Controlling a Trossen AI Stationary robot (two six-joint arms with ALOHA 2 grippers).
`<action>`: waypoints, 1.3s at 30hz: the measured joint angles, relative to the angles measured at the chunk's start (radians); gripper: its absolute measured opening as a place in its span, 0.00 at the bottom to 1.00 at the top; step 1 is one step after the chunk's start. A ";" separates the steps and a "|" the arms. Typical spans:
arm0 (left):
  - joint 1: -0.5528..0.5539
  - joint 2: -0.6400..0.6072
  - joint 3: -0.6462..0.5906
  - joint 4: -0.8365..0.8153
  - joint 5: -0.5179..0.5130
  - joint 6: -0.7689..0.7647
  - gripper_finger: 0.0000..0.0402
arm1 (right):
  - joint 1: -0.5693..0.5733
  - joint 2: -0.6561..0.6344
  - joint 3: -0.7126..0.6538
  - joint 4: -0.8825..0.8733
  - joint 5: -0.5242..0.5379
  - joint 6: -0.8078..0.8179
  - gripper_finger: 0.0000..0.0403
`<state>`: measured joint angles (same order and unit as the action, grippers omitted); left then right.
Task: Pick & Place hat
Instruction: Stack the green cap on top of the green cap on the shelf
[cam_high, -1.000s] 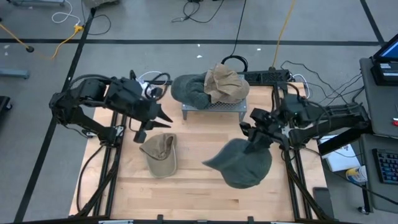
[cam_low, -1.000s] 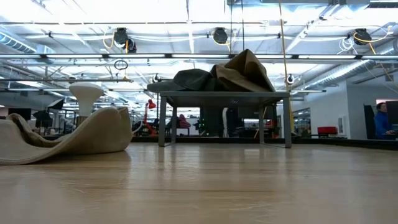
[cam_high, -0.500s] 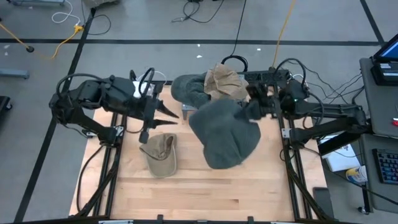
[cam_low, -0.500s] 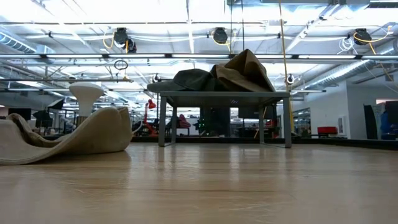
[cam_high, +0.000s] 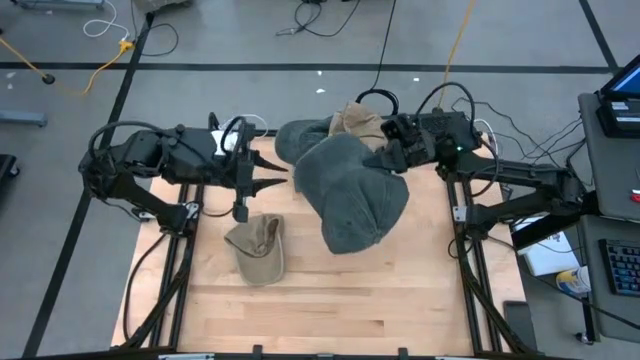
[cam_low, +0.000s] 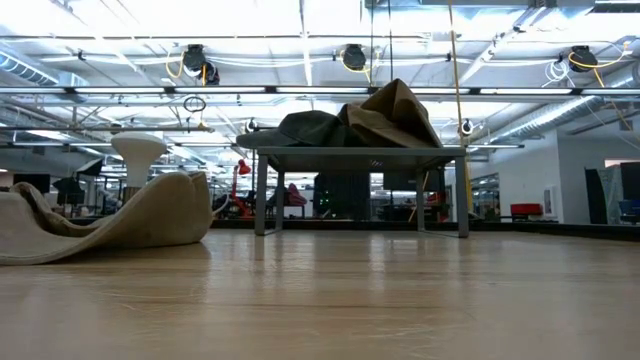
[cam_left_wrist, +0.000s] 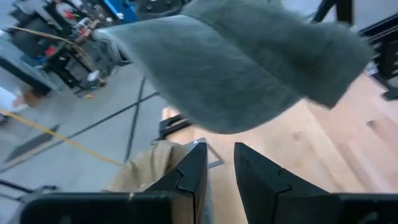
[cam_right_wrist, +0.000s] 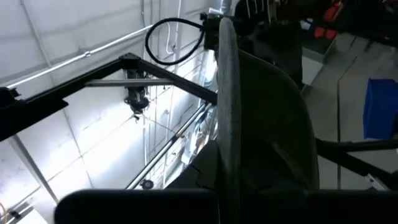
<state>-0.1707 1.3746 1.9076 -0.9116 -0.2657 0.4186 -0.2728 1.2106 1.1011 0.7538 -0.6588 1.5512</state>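
A dark grey hat (cam_high: 350, 195) is up in the air in front of the small metal rack (cam_high: 298, 178), held by my right gripper (cam_high: 392, 158), which is shut on it at its far right side. It fills much of the left wrist view (cam_left_wrist: 249, 62) and the right wrist view (cam_right_wrist: 267, 124). A tan hat (cam_high: 258, 247) lies flat on the table left of it, also in the low view (cam_low: 120, 220). My left gripper (cam_high: 278, 178) hovers just left of the grey hat, narrowly open and touching nothing. My right gripper pinches the grey hat's edge (cam_right_wrist: 227, 93) between its two fingers, coming from the table's right side. The edge runs lengthwise between the fingers in the right wrist view. The hat is lifted clear of the table and spreads from the fingers toward the near left.
The rack (cam_low: 360, 152) stands at the table's far middle and carries a dark green hat (cam_high: 300, 140) and a tan hat (cam_high: 355, 118). Bare wood lies toward the near edge. Cables and a power strip lie on the floor beyond the far edge.
My right gripper has carried the grey hat from the table's near right part up and toward the far edge, to the front of the rack; the hat was already off the wood and is lifted clear. My left gripper has shifted a little toward the right and far edge.
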 joint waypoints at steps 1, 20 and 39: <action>0.003 0.000 0.000 0.000 0.017 0.000 0.21 | -0.003 0.000 0.000 0.005 0.000 -0.001 0.02; 0.022 0.000 0.000 -0.007 0.100 0.214 0.50 | -0.013 0.000 0.000 0.006 -0.046 0.113 0.02; 0.003 0.075 0.000 0.162 -0.487 0.940 0.70 | -0.012 0.007 -0.001 0.092 0.068 0.350 0.03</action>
<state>-0.1673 1.4494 1.9076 -0.7493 -0.7524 1.3584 -0.2848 1.2178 1.1004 0.8454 -0.5905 1.9011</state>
